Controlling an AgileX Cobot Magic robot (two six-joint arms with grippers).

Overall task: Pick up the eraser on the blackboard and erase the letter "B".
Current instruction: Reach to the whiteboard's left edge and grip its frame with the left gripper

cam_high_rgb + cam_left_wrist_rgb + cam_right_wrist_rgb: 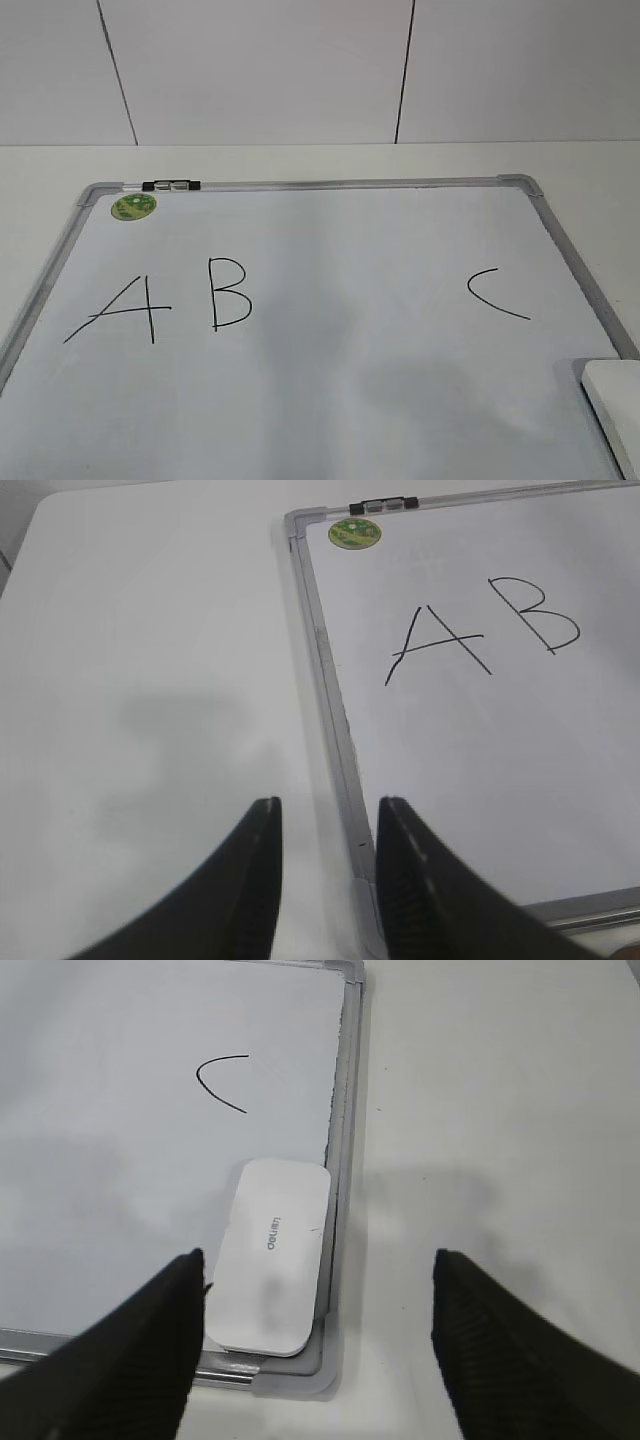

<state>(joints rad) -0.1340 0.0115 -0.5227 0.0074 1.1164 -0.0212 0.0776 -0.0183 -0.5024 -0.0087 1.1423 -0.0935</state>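
The blackboard is a white board with a silver-grey frame lying flat on the table. The letter "B" is drawn in black between an "A" and a "C"; it also shows in the left wrist view. The eraser, a white rounded block, lies on the board's near right corner; its edge shows in the exterior view. My right gripper is open wide, above the eraser and slightly to its right. My left gripper is open and empty over the board's left frame edge.
A small round green sticker sits at the board's far left corner, next to a black-and-silver clip on the frame. White table surrounds the board. A white panelled wall stands behind.
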